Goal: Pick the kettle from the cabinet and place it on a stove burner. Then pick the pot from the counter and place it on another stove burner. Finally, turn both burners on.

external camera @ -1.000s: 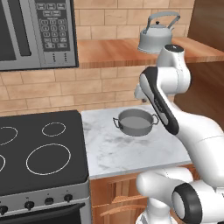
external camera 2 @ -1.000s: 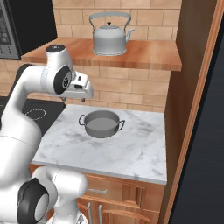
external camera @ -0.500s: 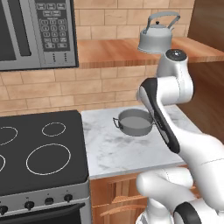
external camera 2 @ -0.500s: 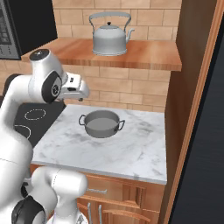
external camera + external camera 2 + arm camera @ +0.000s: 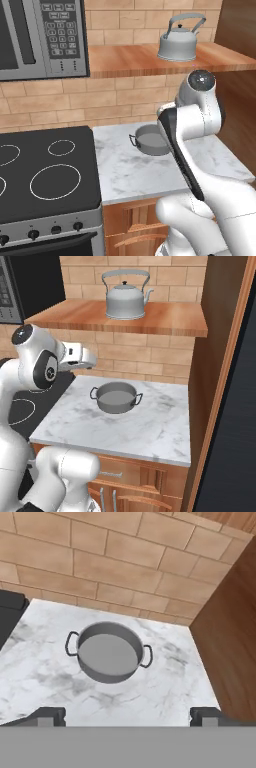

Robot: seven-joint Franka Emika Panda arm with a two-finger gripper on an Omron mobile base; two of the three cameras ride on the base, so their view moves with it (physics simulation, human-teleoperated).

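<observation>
Kettle (image 5: pixel 125 302) on cabinet (image 5: pixel 170 319); end effector (image 5: pixel 128 714) spread wide.

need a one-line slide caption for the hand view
Open jaws look down on the lidless grey pot sitting on the white marble counter, brick backsplash behind, wooden side panel at right.

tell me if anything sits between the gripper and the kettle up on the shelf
Nothing visible blocks it. The kettle stands alone on the cabinet board, above the open gripper, which points down at the pot.

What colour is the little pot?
Grey: the low wide metal pot with two loop handles, clearest in the hand view.
</observation>
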